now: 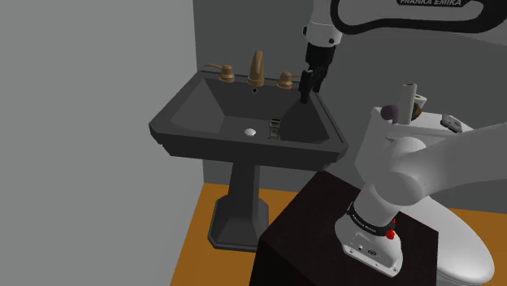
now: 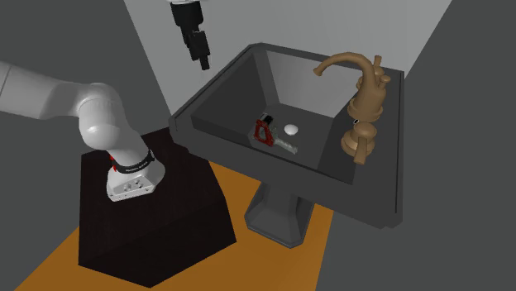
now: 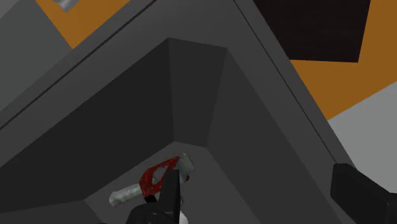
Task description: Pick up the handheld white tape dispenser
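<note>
The tape dispenser (image 1: 275, 128) lies in the bottom of the dark grey pedestal sink (image 1: 244, 143), close to the drain. It has a red frame (image 2: 265, 131) and a pale grey handle (image 2: 286, 145). In the wrist view the dispenser (image 3: 154, 182) sits just beyond my left finger (image 3: 169, 198), in the basin's corner (image 3: 191, 108). My black gripper (image 1: 305, 94) hangs open and empty above the basin's rim on the stand's side, well above the dispenser. The gripper (image 2: 203, 61) shows its fingers pointing down, and in the wrist view the gripper (image 3: 263, 194) has its fingers far apart.
A brass faucet (image 1: 256, 69) with two brass handles stands on the sink's back ledge; the faucet (image 2: 365, 89) is also tall in the second exterior view. A white drain (image 1: 250, 130) marks the basin floor. A white toilet (image 1: 459, 244) with small items on its tank stands beside the dark stand (image 2: 149, 219).
</note>
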Controlling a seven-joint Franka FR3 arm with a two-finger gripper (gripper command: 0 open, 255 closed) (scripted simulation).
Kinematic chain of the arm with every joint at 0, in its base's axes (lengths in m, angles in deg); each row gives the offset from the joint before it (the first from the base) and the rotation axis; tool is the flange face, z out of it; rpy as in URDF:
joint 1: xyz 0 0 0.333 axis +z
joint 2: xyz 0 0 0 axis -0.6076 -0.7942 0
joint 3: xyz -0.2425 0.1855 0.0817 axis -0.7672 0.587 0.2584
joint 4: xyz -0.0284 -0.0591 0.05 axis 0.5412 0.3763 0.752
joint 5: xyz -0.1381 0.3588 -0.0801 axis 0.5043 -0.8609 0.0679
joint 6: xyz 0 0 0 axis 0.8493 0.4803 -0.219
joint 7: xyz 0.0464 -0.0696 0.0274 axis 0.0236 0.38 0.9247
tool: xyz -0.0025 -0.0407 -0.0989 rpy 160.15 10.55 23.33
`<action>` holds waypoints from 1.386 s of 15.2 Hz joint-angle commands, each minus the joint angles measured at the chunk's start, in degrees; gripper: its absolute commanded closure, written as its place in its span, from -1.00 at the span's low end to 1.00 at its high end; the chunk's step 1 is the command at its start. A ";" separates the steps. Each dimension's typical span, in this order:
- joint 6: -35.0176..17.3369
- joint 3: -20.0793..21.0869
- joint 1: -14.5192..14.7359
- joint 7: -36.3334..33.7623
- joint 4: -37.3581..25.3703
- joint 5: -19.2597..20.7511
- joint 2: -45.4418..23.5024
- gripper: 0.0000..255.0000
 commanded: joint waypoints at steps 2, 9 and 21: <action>-1.18 -0.10 -0.58 -1.06 -0.45 -0.06 -2.33 -1.00; -7.99 -1.30 -4.28 -8.04 -5.38 -0.49 -18.92 -1.00; -13.74 -5.34 -9.25 -17.34 -19.52 -3.04 -46.71 -1.00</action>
